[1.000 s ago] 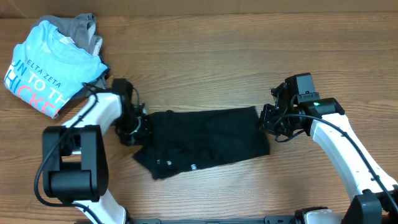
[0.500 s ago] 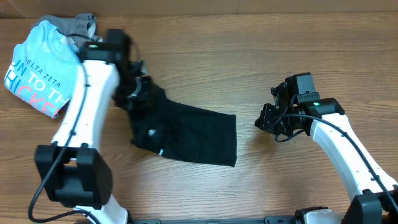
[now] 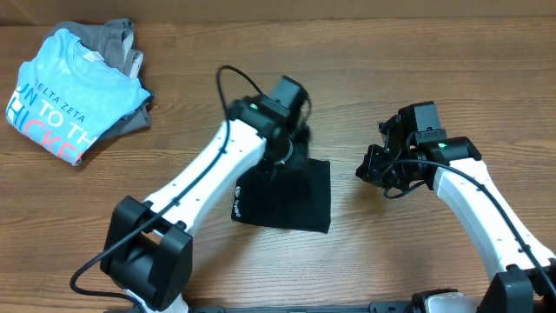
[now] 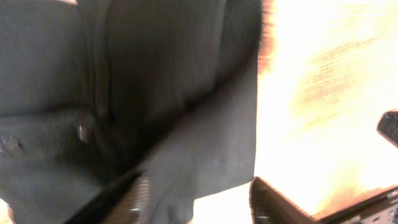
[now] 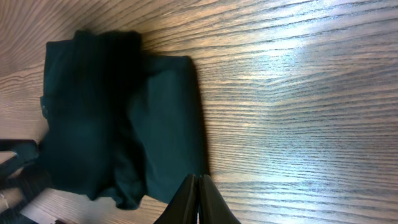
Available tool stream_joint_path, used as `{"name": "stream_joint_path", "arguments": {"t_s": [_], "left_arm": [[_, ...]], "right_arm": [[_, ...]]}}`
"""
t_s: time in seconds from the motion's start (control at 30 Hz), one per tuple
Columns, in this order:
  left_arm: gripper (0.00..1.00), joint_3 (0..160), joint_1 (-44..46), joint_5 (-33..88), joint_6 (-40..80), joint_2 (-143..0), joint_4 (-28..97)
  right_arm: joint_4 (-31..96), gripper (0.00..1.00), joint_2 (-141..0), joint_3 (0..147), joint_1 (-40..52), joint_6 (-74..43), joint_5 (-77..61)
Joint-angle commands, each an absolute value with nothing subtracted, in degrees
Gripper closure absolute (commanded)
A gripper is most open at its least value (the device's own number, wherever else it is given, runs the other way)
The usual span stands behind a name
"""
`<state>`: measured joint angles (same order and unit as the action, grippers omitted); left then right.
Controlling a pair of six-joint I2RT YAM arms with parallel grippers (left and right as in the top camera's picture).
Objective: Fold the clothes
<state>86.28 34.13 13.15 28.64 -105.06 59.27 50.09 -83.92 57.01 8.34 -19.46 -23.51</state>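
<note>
Overhead, one black T-shirt (image 3: 291, 204) lies near the middle of the table (image 3: 408, 61), gathered into a compact, nearly square bundle that is a little longer across the table than toward the robot and sits slightly askew. The left gripper (image 4: 200, 198) reaches over from its own side and hangs above the bundle's far edge. The left wrist view shows its two fingers spread apart, with dark cloth lying beneath them and nothing pinched that I can make out. The right gripper (image 5: 198, 198) is pressed closed on nothing and waits off the bundle's right edge, near it but with a strip of bare wood between. So the cloth lies directly under the left tool and to the left of the right one, making the left arm the nearer. In my judgement any further fold or tidying would run along the bundle's cross-table axis. Counted, there are two arms, two grippers and three garments: the black one, a light blue T-shirt (image 3: 65, 91) with lettering and a grey garment (image 3: 117, 36), the last two heaped together well apart at the far left corner.
</note>
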Motion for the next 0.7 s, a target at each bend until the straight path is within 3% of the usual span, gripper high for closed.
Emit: {"name": "stream_joint_path", "arguments": {"t_s": [0.0, 0.27, 0.4, 0.67], "left_arm": [[0.0, 85.95, 33.89, 10.13, 31.59, -104.99, 61.98], [0.0, 91.05, 26.46, 6.35, 24.86, -104.99, 73.58], [0.0, 90.61, 23.66, 8.36, 20.88, -104.99, 74.76], [0.0, 90.54, 23.05, 8.82, 19.2, -104.99, 73.73]], "right_arm": [[50.04, 0.94, -83.81, 57.6, 8.27, -19.0, -22.94], [49.5, 0.84, -83.81, 57.6, 8.29, -13.19, -26.48], [47.66, 0.72, -83.81, 57.6, 8.8, -6.98, -37.54], [47.03, 0.63, -83.81, 57.6, 10.2, -8.1, -37.65]]}}
